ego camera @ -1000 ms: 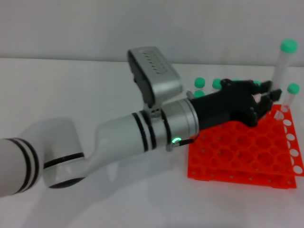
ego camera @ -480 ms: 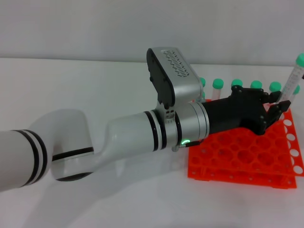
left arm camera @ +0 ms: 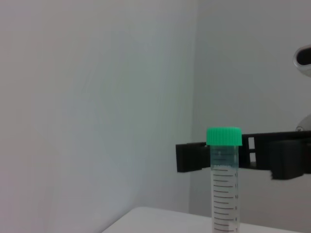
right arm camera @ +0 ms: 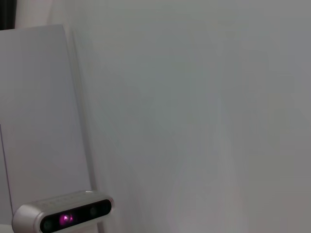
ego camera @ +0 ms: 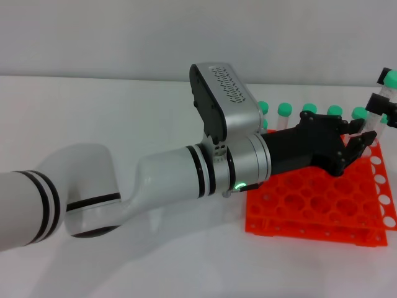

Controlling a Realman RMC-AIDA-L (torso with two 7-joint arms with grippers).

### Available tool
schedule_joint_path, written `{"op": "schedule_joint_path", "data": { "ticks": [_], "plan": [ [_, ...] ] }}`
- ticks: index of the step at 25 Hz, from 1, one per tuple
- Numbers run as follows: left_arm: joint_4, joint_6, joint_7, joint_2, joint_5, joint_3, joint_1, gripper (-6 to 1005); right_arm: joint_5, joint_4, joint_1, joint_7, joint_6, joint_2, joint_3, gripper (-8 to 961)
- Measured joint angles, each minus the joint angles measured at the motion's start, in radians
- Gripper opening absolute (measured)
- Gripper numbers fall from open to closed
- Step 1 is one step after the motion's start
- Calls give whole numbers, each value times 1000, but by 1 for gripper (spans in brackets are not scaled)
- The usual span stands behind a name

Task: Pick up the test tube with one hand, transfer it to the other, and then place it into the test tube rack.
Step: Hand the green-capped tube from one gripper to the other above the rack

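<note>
The left arm comes in from the left side of the head view and reaches across the white table toward the right. It is silver and white with black rings, and a small green light glows near its wrist. At its end is the left gripper, black, sitting just above the back part of the test tube rack. Its fingers are clenched on the lower part of the test tube, which stands nearly straight up with its green cap on top, above the far right corner of the rack. The rack is bright orange-red with lots of round holes. The holes in front look empty. Along the back row stand other tubes with green caps, and some of them are hidden behind the arm. At the far right edge of the head view, the right gripper shows as black pieces on both sides of the tube, just under the cap. In the left wrist view the same tube stands upright, with black fingers of the right gripper next to it just below its cap. Those fingers are not squeezing the tube, only beside it.
</note>
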Motion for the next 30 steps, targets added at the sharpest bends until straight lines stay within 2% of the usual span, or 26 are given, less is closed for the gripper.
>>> {"op": "schedule_joint_path", "data": {
  "ticks": [5,14,24,30],
  "plan": [
    [1,0,0,0,1,0,-6,254,0,-6,1,-5,-16,9,0,757],
    [1,1,8,0,4,0,0,261,2,-11,-10,-97,-1,17,1,494],
    [6,-7,48,-3,-3,0,3,269,3,-11,-10,-93,0,17,1,239],
    [6,-7,68,-3,-8,-2,10,274,5,-8,-10,-93,0,17,9,239]
  ]
}}
